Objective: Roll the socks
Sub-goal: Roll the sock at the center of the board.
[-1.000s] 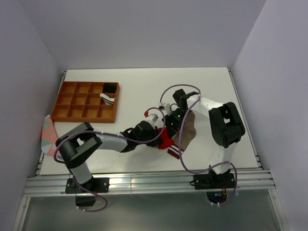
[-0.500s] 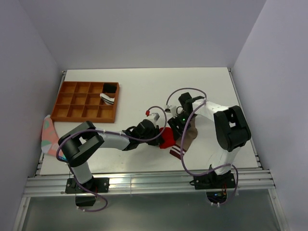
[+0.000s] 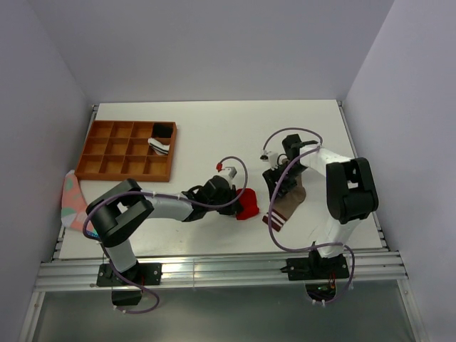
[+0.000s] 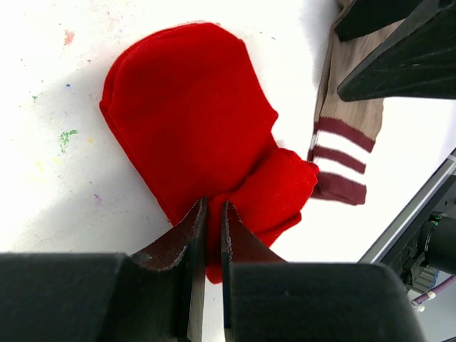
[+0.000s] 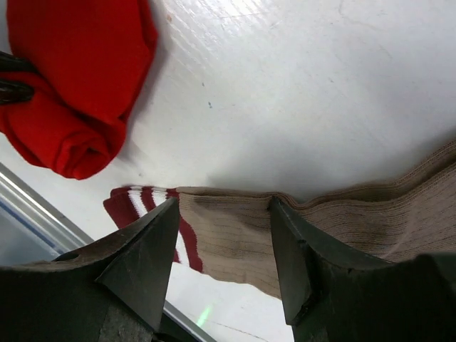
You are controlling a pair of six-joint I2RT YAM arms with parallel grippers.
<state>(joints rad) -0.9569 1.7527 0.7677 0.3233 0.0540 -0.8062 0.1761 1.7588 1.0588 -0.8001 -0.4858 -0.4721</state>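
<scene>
Near the front edge of the worktop [image 3: 214,135] the red sock [image 3: 248,205] and tan sock [image 3: 291,203] lie just apart, bare room behind and to their right, tray [image 3: 121,174] far left. Since a second ago the right hand [image 5: 222,206] has swung right, off the red sock, the tan sock shifting with it. The left hand [image 4: 214,206] pinches the red sock's edge; the right hand stands wide over the tan sock, gripping nothing
</scene>
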